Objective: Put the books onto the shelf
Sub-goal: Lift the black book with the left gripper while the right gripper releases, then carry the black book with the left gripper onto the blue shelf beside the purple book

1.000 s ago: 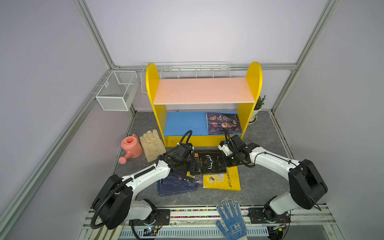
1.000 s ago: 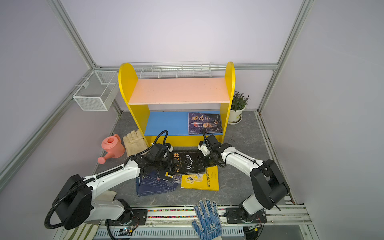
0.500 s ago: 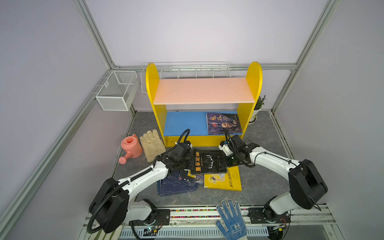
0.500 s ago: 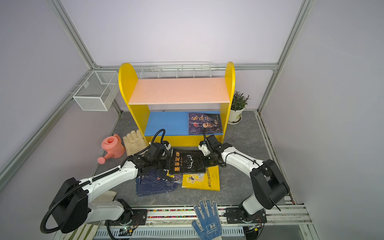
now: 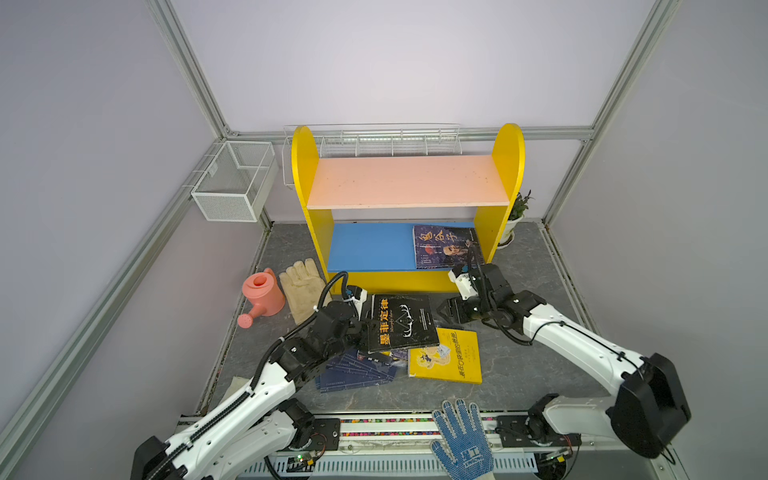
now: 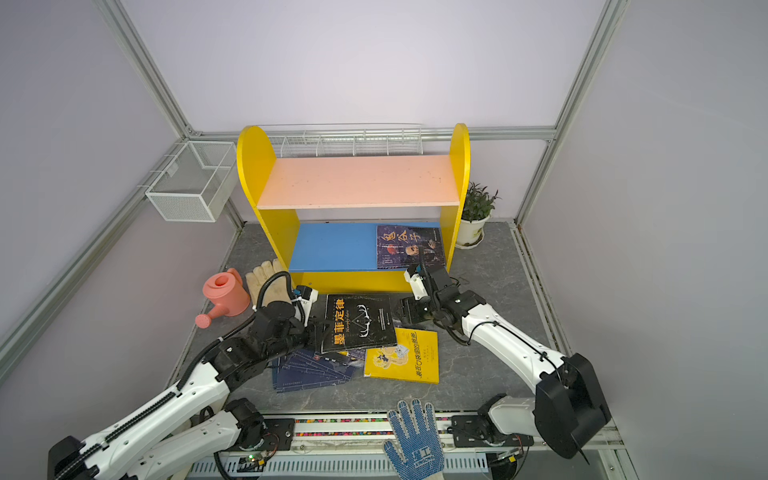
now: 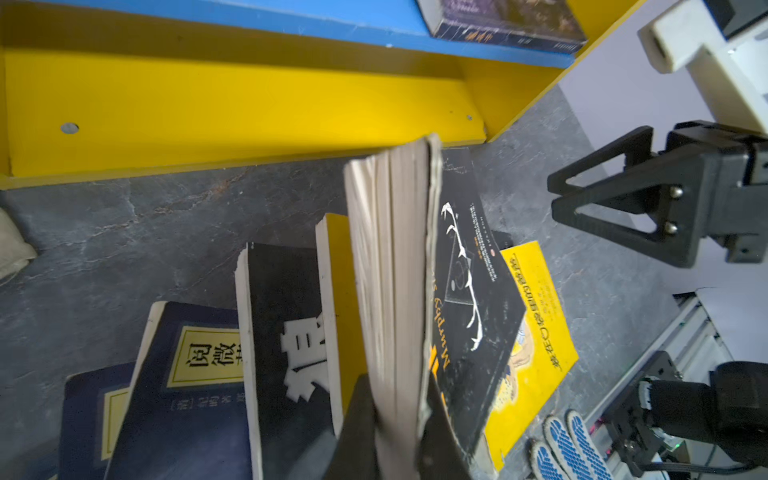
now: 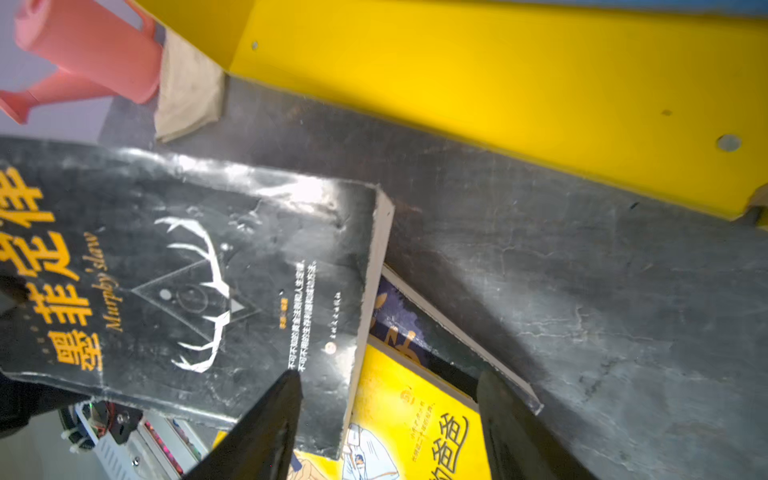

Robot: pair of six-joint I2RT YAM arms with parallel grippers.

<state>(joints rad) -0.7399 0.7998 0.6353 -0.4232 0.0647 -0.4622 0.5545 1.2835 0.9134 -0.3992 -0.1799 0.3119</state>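
Left gripper (image 5: 360, 328) clamps black book (image 5: 401, 322) by its left edge (cover up, raised over floor pile (image 5: 353, 370)), long axis running left-right along shelf (image 5: 303, 174) front. Right gripper (image 5: 444, 313) gapes just beside it. Shelf's blue lower board holds one dark book (image 5: 446, 247), flat, at the right end.

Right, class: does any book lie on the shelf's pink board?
No, the one shelved book lies on the blue board; the pink board holds nothing.

The black book (image 5: 401, 322) partly hides navy books (image 5: 353, 370).
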